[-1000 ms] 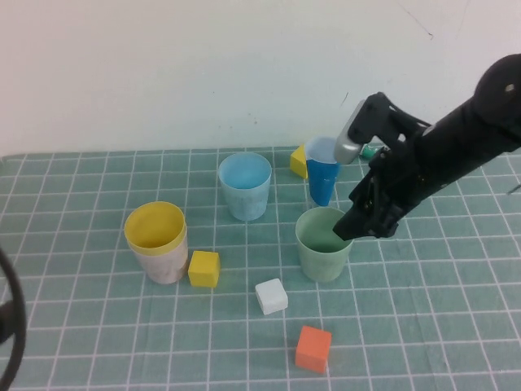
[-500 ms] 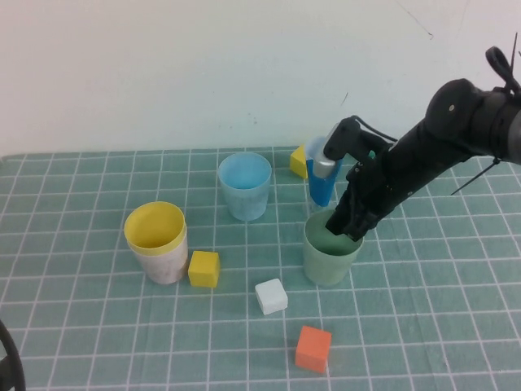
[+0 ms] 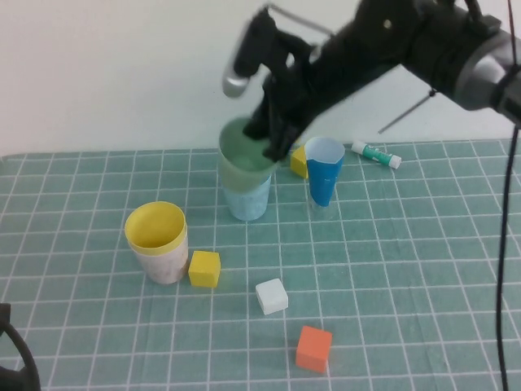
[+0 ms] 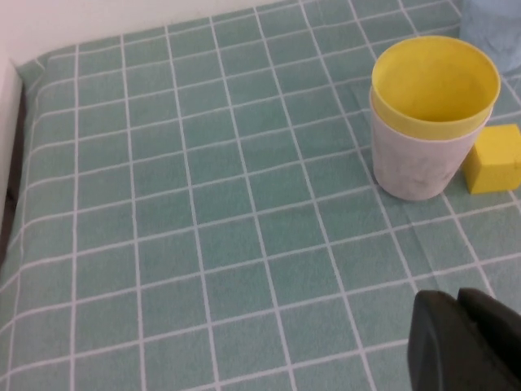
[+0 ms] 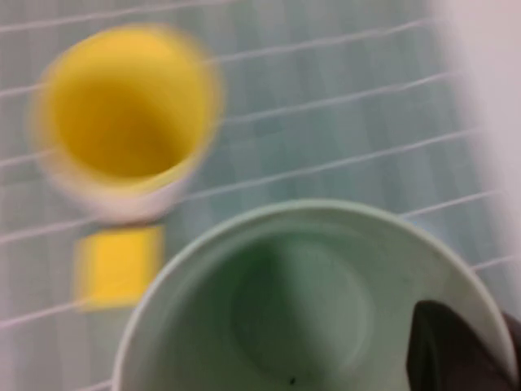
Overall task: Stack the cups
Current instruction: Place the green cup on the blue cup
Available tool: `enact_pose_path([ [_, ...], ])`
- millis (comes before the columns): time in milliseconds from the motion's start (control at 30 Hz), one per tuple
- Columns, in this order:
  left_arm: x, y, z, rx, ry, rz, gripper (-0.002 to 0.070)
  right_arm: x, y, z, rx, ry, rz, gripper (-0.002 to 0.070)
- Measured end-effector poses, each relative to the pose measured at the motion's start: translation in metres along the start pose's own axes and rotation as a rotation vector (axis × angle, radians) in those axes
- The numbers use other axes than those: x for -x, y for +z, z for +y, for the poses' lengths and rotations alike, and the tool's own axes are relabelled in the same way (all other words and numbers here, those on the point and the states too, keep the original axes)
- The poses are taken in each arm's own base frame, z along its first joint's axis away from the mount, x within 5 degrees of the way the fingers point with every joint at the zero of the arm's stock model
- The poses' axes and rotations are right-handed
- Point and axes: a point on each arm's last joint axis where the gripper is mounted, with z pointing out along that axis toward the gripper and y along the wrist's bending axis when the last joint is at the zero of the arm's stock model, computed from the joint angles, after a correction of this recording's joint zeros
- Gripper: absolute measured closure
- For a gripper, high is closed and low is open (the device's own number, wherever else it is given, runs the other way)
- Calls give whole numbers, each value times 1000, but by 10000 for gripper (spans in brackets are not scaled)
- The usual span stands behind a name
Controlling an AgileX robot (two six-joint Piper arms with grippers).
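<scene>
My right gripper (image 3: 275, 147) is shut on the rim of the sage green cup (image 3: 244, 156) and holds it in the air just over the light blue cup (image 3: 247, 199), at the back middle of the mat. In the right wrist view one finger (image 5: 456, 350) sits inside the green cup (image 5: 301, 301). The yellow cup (image 3: 155, 226) sits nested in the pale pink cup (image 3: 163, 265) at the left; the pair also shows in the left wrist view (image 4: 434, 81). My left gripper (image 4: 460, 305) is shut and empty, low at the near left.
A dark blue conical cup (image 3: 324, 181) stands right of the light blue cup. A yellow cube (image 3: 203, 268), a white cube (image 3: 271, 296) and an orange cube (image 3: 313, 349) lie on the mat. Another yellow cube (image 3: 299, 161) and a marker (image 3: 376, 154) lie at the back.
My right gripper closed on the green cup's rim, lifted it off the mat and carried it up and left to above the light blue cup. The left arm moved down.
</scene>
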Motion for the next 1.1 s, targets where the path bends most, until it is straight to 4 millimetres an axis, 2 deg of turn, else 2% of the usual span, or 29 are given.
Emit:
enact_pose_path([
  [133,2,1,-1,-7,-20,-26,675,12,5,-17,-113,-15,2,647],
  [400,2,1,-1,-7,-34,-38,675,-13,53,-24,-114,30,56,648],
  [567,3,1,-1,-9,-38,-44,676,-20,67,-24,-111,39,64,643],
  [633,3,1,-1,-9,-42,-46,676,-21,69,-24,-111,42,60,610],
  [800,3,1,-1,-12,-44,-55,676,-20,69,-23,-107,72,49,417],
  [867,3,1,-1,-12,-44,-55,676,-20,69,-23,-106,98,45,367],
  [1100,4,1,-1,-13,-44,-59,676,-20,70,-23,-105,139,43,325],
])
